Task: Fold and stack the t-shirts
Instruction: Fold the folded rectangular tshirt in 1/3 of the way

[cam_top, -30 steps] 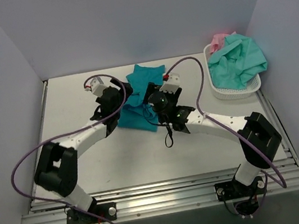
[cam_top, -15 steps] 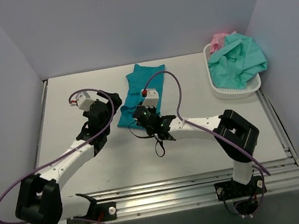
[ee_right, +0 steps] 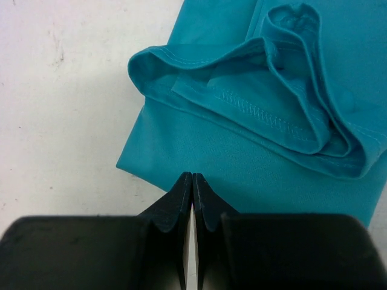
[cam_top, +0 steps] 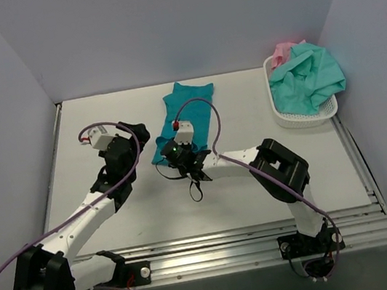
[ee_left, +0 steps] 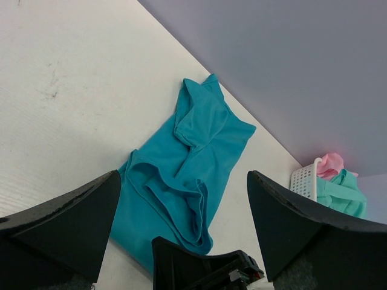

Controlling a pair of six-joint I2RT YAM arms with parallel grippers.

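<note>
A deep teal-blue t-shirt [cam_top: 186,108] lies partly folded on the table's far middle, with a loose rolled fold near its front edge [ee_right: 284,121]. My right gripper [ee_right: 192,176] is shut at the shirt's near-left corner, tips over the hem, with nothing seen between them. My left gripper [cam_top: 135,135] stands open just left of the shirt, above the table; in its wrist view the teal shirt [ee_left: 202,139] lies ahead between the wide fingers [ee_left: 91,205]. A mint-green t-shirt [cam_top: 308,79] and a pink one [cam_top: 282,51] are heaped in the basket.
The white perforated basket [cam_top: 300,120] stands at the far right by the wall. The right arm's wrist [ee_left: 202,266] lies low in the left wrist view. Purple cables loop over both arms. Walls close in the table on three sides.
Both grippers have left the top of the shirt and moved left and nearer. The right gripper has shut and now sits at the shirt's near-left corner. The left gripper stayed open.
</note>
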